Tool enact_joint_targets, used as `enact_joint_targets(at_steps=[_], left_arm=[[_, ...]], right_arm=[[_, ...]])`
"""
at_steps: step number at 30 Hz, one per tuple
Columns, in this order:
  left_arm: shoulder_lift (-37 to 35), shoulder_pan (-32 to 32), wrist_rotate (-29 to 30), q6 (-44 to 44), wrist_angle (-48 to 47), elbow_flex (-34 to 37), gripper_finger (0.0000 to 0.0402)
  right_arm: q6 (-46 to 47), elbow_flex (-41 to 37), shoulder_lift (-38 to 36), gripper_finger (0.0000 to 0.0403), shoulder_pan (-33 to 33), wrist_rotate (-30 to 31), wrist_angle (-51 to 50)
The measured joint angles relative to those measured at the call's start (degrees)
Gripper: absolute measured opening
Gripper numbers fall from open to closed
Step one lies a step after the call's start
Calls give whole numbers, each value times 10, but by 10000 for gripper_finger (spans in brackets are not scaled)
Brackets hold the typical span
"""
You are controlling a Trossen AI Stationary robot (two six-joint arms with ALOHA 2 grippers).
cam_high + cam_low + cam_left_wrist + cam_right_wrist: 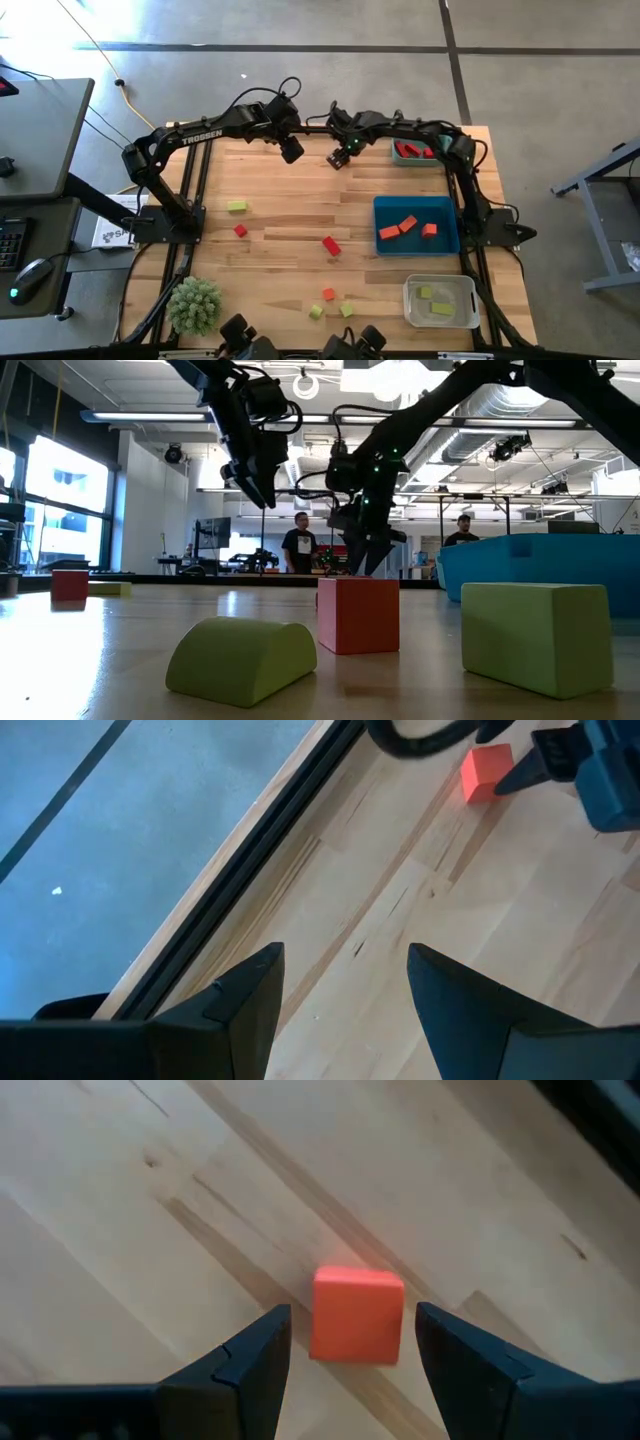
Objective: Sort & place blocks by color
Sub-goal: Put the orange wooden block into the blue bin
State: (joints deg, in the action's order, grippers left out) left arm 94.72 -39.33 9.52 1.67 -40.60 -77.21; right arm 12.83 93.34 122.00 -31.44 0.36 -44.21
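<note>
High view, left gripper raised and right gripper low near the table's far edge, left wrist view, fingers apart, empty, right wrist view, fingers spread, orange block on the table just ahead between them, ungripped.

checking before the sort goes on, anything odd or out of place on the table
One thing stands out: a spiky green plant ball sits at the table's near left corner, and it is no block. Otherwise nothing is spilled or damaged; loose blocks lie scattered on the wood, and the blue bin holds orange ones.
</note>
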Motion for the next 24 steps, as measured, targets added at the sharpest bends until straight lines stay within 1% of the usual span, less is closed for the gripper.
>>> enact_joint_targets(at_steps=[10, 13, 17, 18, 24], left_arm=[[0, 1, -3, -15, 1, 0, 202], [0, 3, -3, -14, 1, 0, 202], [0, 4, -4, 3, 1, 0, 202], [0, 4, -5, 4, 1, 0, 202], [0, 4, -5, 4, -4, 0, 202]], right_arm=[[2, -1, 19, 196, 1, 3, -2], [11, -1, 19, 172, 2, 5, 3], [17, -1, 19, 113, 2, -3, 0], [17, 0, 18, 105, 2, -4, -3], [32, 0, 14, 105, 9, -4, -50]])
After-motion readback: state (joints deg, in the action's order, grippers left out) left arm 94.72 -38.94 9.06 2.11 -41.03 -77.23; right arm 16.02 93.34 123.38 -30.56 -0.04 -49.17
